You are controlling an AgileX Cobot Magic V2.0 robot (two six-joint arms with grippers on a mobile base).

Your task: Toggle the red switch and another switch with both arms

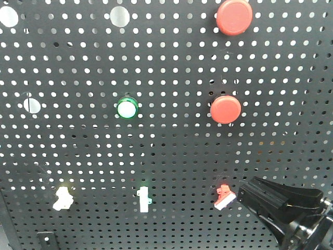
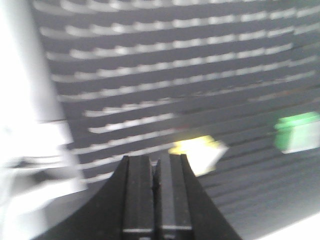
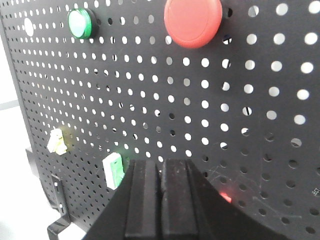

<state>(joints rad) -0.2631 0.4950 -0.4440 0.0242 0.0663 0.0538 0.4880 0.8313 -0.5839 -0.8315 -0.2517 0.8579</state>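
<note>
The red switch (image 1: pixel 225 196) sits low on the black pegboard (image 1: pixel 171 156), its white tip angled down-left. My right gripper (image 1: pixel 245 194) is shut and empty, and its tip is just right of that switch. In the right wrist view the shut right gripper (image 3: pixel 161 162) hides most of the red switch (image 3: pixel 225 196); only a red sliver shows. The cream switch (image 1: pixel 62 199) is at the lower left. In the blurred left wrist view, my shut left gripper (image 2: pixel 155 160) points at the board just left of the cream switch (image 2: pixel 200 152), not touching it. The front view does not show the left arm.
A slim green-and-white toggle (image 1: pixel 144 199) sits between the two switches. Above them are a green lamp (image 1: pixel 126 108) and two big round red buttons (image 1: pixel 225 109) (image 1: pixel 234 16). A small bracket (image 1: pixel 46 240) stands at the board's bottom left.
</note>
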